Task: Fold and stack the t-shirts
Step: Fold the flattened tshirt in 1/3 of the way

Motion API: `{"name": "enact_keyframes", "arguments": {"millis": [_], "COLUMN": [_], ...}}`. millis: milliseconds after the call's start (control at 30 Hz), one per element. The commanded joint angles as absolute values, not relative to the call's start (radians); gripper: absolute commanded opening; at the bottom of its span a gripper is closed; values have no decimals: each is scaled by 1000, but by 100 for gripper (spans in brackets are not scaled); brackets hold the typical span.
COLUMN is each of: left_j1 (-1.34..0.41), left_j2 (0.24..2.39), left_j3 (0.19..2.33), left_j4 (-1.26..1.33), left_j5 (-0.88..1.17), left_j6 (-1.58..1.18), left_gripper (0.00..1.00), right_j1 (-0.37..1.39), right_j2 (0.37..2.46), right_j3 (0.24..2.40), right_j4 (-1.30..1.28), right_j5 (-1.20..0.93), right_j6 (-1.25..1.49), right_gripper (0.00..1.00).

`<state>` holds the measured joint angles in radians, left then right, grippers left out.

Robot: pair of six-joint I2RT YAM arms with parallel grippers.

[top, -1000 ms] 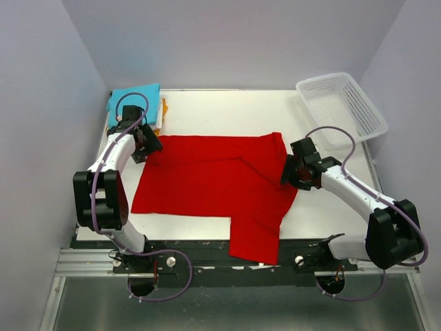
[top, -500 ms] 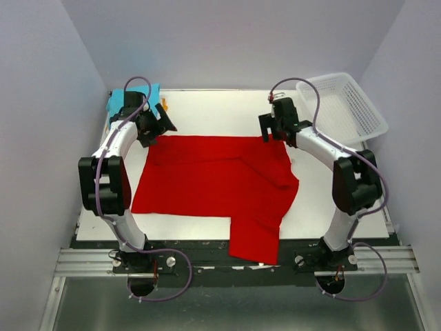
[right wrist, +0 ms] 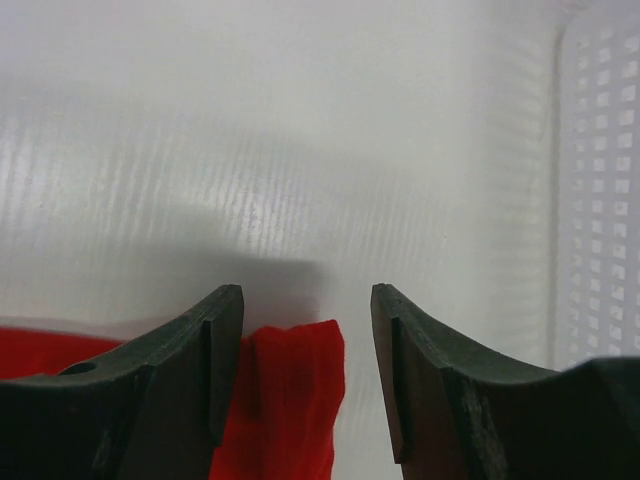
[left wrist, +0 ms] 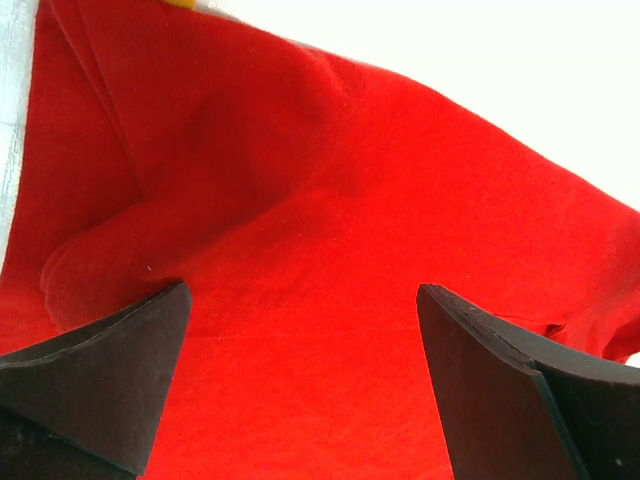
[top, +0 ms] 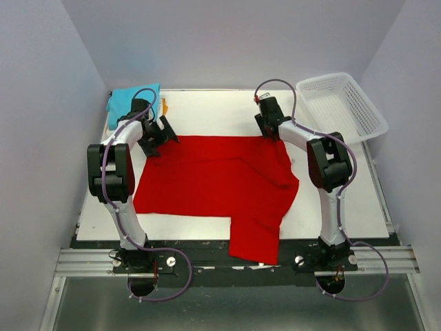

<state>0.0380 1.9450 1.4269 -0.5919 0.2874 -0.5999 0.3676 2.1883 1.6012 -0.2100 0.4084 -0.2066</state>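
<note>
I see a white table (top: 220,110) boxed in by pale lavender walls (top: 227,41) on three sides. The red shirt (top: 213,179) lies spread across the middle, with one part draped over the near edge. A folded turquoise shirt (top: 131,100) sits in the far left corner and a white basket (top: 341,103) at the far right. My left claw (top: 160,134) hangs wide open over the red shirt's far left corner. My right claw (right wrist: 307,300) stands parted around its far right corner, not pinching it.
</note>
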Motion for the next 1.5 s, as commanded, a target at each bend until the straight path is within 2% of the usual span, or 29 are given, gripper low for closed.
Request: {"name": "enact_keyframes", "arguments": {"millis": [0, 133, 200, 233, 333, 433, 567, 733, 833, 1033, 1167, 1467], "left_j1": [41, 41, 41, 41, 43, 43, 43, 43, 43, 43, 43, 43], "left_j2": [1952, 1970, 1971, 1972, 1973, 1982, 1983, 1979, 1979, 1976, 1974, 1971], "left_j3": [1457, 1488, 1488, 1486, 1489, 1503, 1505, 1498, 1496, 1491, 1490, 1486], "left_j4": [-641, -684, -699, -700, -705, -721, -729, -727, -726, -721, -719, -715], "left_j5": [262, 236, 202, 202, 207, 210, 211, 210, 210, 210, 213, 213], "left_j6": [-596, -588, -588, -586, -580, -574, -568, -564, -565, -567, -564, -565], "left_gripper": [99, 97, 98, 96, 97, 98, 98, 98, 98, 98, 98, 98], "right_j1": [371, 370, 366, 363, 347, 328, 285, 278, 279, 279, 278, 279], "right_j2": [2202, 2183, 2177, 2174, 2174, 2174, 2131, 2083, 2096, 2106, 2141, 2192], "right_j3": [1626, 1596, 1584, 1578, 1585, 1623, 1622, 1585, 1627, 1629, 1661, 1699], "right_j4": [-160, -164, -166, -160, -174, -242, -283, -237, -268, -309, -358, -452], "right_j5": [542, 547, 559, 561, 544, 510, 416, 310, 302, 68, 126, 120], "right_j6": [-210, -209, -210, -209, -183, -86, 61, 16, 11, -107, -149, -207], "right_gripper": [59, 55, 42, 39, 16, 1, 1, 3, 11, 20, 29, 34]}}
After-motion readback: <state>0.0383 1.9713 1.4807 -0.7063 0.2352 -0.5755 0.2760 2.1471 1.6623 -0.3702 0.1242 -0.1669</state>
